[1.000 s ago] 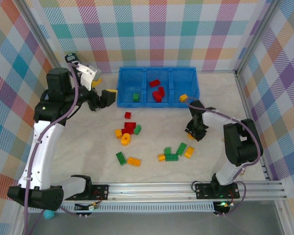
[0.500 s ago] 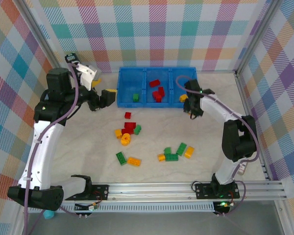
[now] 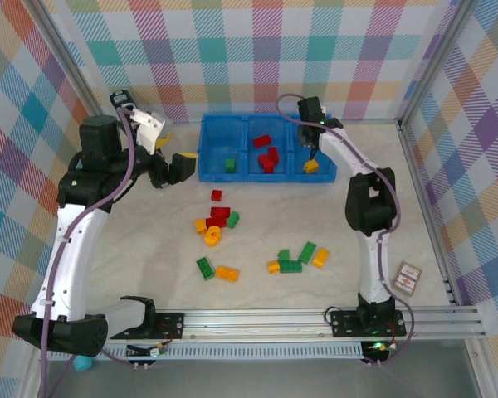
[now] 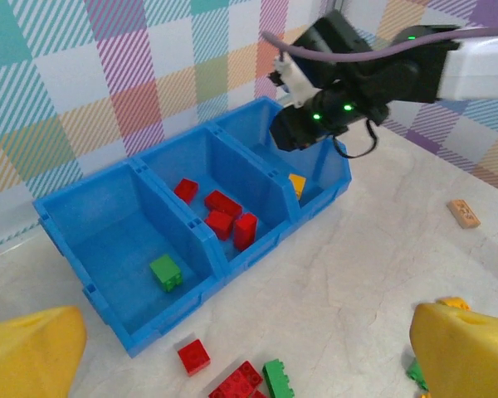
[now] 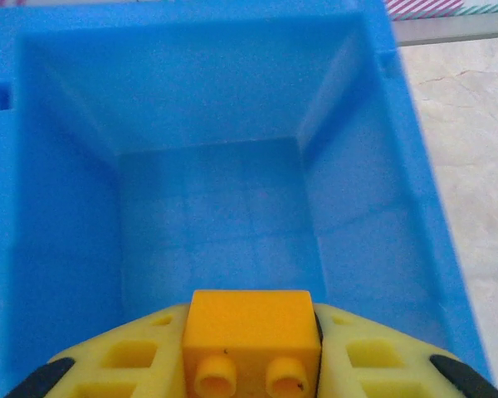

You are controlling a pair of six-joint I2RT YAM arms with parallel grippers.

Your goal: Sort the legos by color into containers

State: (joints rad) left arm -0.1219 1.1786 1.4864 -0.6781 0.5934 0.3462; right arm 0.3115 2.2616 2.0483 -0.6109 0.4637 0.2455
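One orange brick (image 5: 251,327) is being released at the tray's right bin.
The right pincer (image 5: 251,352) is opening around that brick, a squarish block with two studs facing the wrist camera, above the bin's bare blue floor. The tray (image 3: 224,177) has three bins: the left holds one green brick (image 4: 165,272) and the middle holds four red bricks (image 4: 232,217). The left pincer (image 3: 173,148) gapes fully open and empty beside the tray's left end. About a dozen loose bricks (image 3: 220,217), red, green and yellow-orange, are scattered on the desk (image 3: 149,240) in front of the tray. One tan card (image 3: 407,278) lies near the right arm's base.
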